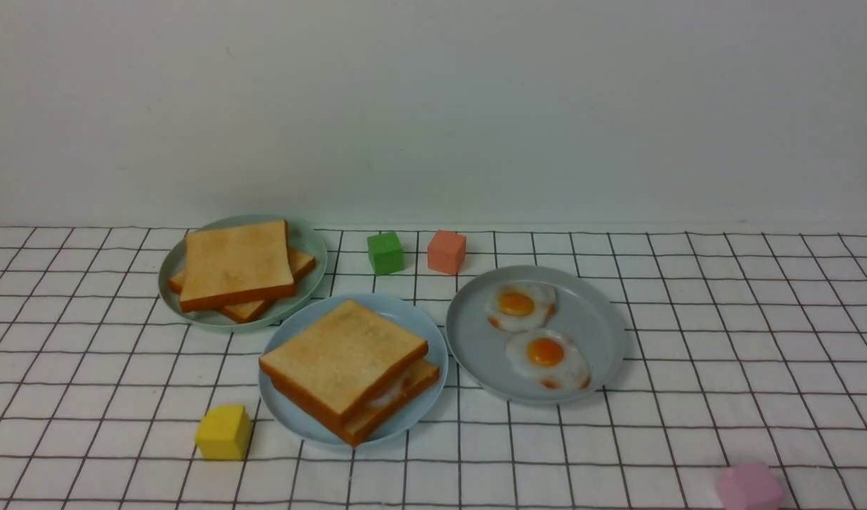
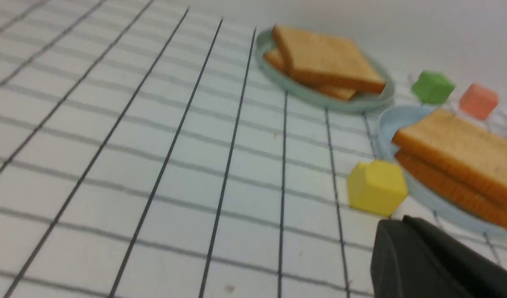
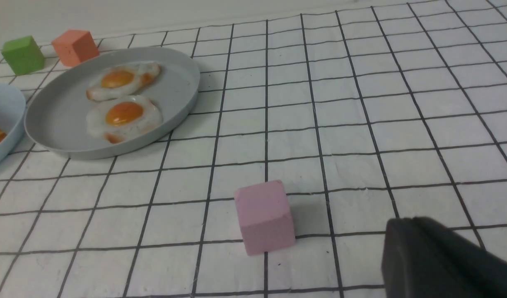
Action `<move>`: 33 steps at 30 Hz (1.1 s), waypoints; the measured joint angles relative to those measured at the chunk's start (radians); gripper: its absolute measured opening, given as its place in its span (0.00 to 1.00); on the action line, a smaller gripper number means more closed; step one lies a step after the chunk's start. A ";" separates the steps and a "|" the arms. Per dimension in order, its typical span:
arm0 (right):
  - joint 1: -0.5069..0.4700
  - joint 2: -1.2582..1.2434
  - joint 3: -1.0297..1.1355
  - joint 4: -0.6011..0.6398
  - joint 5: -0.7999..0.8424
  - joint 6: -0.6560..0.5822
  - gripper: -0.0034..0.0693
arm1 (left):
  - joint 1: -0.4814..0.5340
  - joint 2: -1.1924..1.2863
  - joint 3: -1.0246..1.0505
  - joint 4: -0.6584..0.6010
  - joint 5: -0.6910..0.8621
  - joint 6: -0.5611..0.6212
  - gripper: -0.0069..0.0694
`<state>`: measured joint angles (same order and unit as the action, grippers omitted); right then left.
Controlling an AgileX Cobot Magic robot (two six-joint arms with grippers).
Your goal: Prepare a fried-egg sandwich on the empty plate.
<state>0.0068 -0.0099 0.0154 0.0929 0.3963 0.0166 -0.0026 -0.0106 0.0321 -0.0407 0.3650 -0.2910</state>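
The fried-egg sandwich (image 1: 348, 368) lies on the sky-blue plate (image 1: 419, 319) at the table's front middle: two toast slices with a strip of egg white showing between them. It also shows in the left wrist view (image 2: 456, 161). Neither gripper shows in the front view. My left gripper (image 2: 396, 221) appears as dark fingers pressed together, empty, just short of a yellow block (image 2: 375, 187) and the sandwich plate (image 2: 386, 124). My right gripper (image 3: 406, 221) is likewise shut and empty, low over the cloth near a pink block (image 3: 264, 215).
A grey plate (image 1: 596, 319) with two fried eggs (image 1: 547, 354) sits right of the sandwich. A grey-green plate (image 1: 309, 244) with plain toast (image 1: 235, 265) is back left. Green (image 1: 385, 253), salmon (image 1: 446, 251), yellow (image 1: 224, 432) and pink (image 1: 749, 487) blocks stand around. A wall is behind.
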 joint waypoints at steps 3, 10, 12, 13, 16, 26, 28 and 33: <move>0.000 0.000 0.000 0.000 0.000 0.000 0.07 | 0.003 0.000 0.000 0.004 0.013 -0.004 0.07; 0.000 0.000 0.000 0.001 0.000 0.001 0.08 | 0.003 0.000 0.000 0.005 0.013 -0.004 0.07; 0.000 0.000 0.000 0.001 0.000 0.001 0.08 | 0.003 0.000 0.000 0.006 0.013 -0.004 0.07; 0.000 0.000 0.000 0.001 0.000 0.001 0.09 | 0.003 0.000 0.000 0.006 0.013 -0.004 0.07; 0.000 0.000 0.000 0.001 0.000 0.001 0.09 | 0.003 0.000 0.000 0.006 0.013 -0.004 0.07; 0.000 0.000 0.000 0.001 0.000 0.001 0.11 | 0.003 0.000 0.000 0.006 0.013 -0.004 0.07; 0.000 0.000 0.000 0.001 0.000 0.001 0.11 | 0.003 0.000 0.000 0.007 0.013 -0.004 0.07; 0.000 0.000 0.000 0.001 0.000 0.001 0.12 | 0.003 0.000 0.000 0.007 0.013 -0.004 0.07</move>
<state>0.0068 -0.0099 0.0154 0.0938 0.3959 0.0176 0.0000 -0.0106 0.0321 -0.0339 0.3779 -0.2953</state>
